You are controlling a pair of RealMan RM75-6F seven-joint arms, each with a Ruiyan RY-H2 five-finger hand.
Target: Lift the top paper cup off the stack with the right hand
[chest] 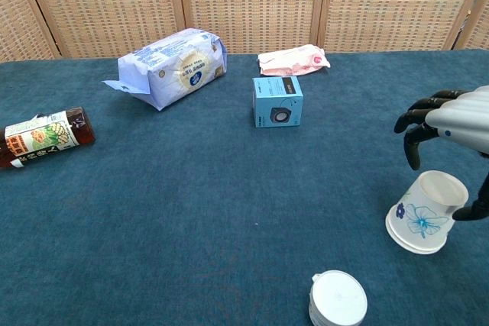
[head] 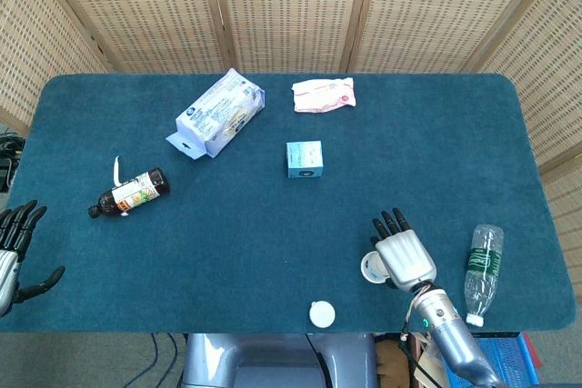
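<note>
A white paper cup with a blue flower print (chest: 424, 215) stands upside down near the table's front right, its wide rim down; in the head view this cup (head: 371, 268) peeks out from under my right hand (head: 405, 256). That right hand (chest: 451, 120) hovers over it with its dark fingers (chest: 416, 131) curled above and clear of the cup, and the thumb is against the cup's right side. A white tub with a lid stands at the front edge (head: 321, 314). My left hand (head: 16, 247) hangs spread and empty off the table's left edge.
A clear water bottle (head: 480, 274) lies right of my right hand. A small blue box (chest: 277, 101) stands mid-table, with a pink packet (chest: 294, 59) and a white-blue bag (chest: 172, 66) behind it. A brown bottle (chest: 42, 137) lies at the left.
</note>
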